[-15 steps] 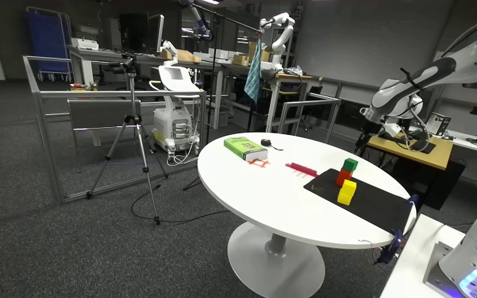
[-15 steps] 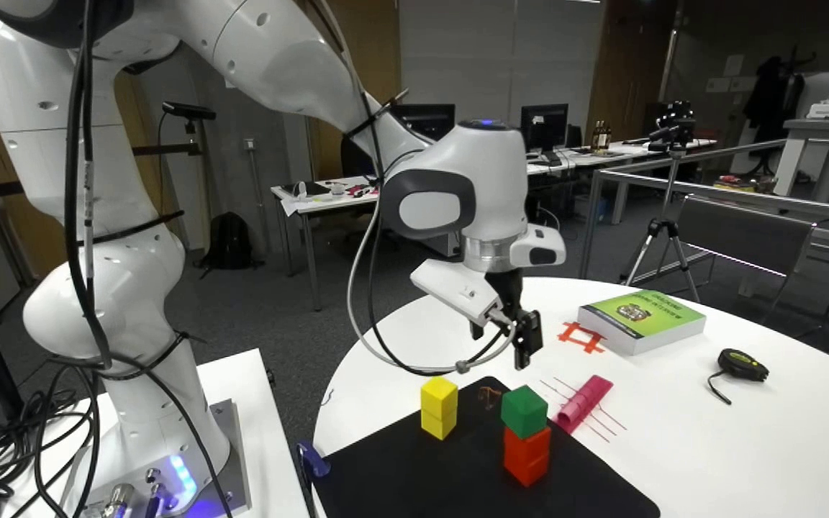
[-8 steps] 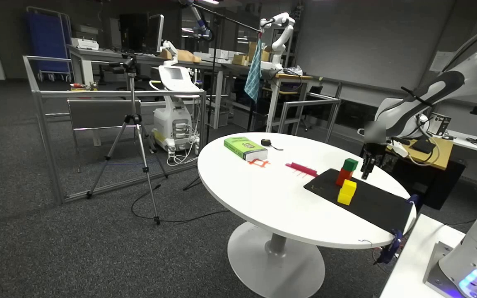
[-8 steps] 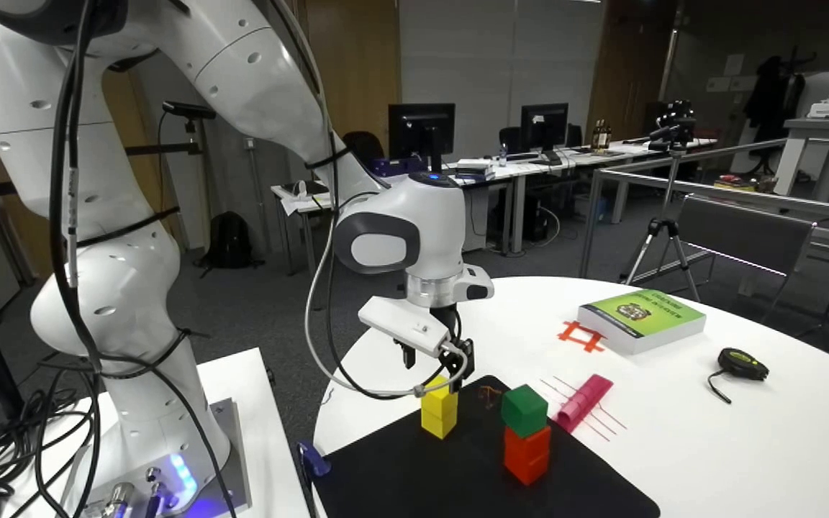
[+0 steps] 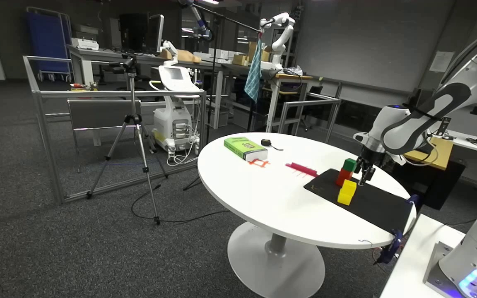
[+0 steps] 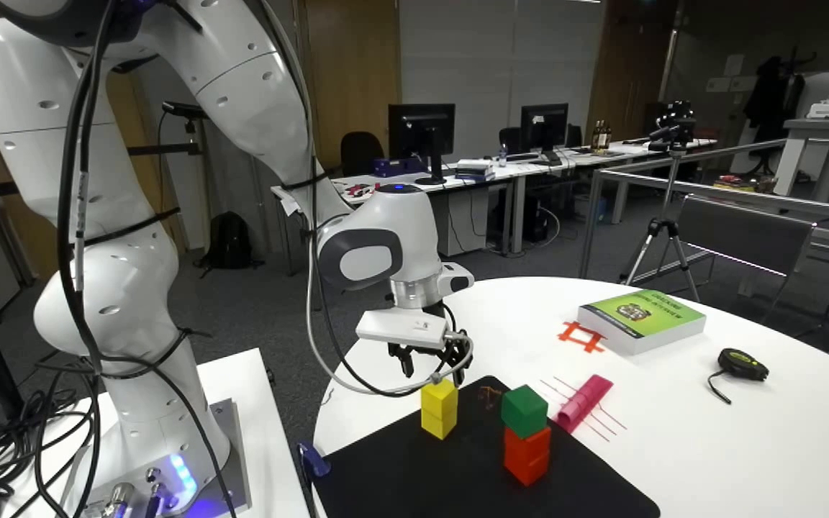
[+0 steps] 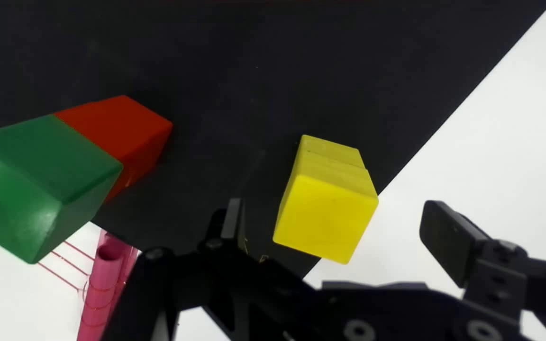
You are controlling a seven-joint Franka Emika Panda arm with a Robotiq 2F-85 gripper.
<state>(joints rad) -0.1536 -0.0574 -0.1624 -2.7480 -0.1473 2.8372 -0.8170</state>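
The mat [image 6: 414, 475] is held by clamps [image 5: 392, 249] at the edge of the table [image 5: 263, 192], seemingly against slipping, and near the mat's side edge yellow blocks [image 6: 439, 409] are stacked, with the gripper [image 7: 332, 225] poised empty close by, jaws spread apparently wide enough to clear them.

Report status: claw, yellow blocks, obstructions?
Claw open, holding nothing, near the yellow stack. Stack two blocks high, standing on the black mat. Possible obstruction: green-topped red stack, apart from it on the same mat.
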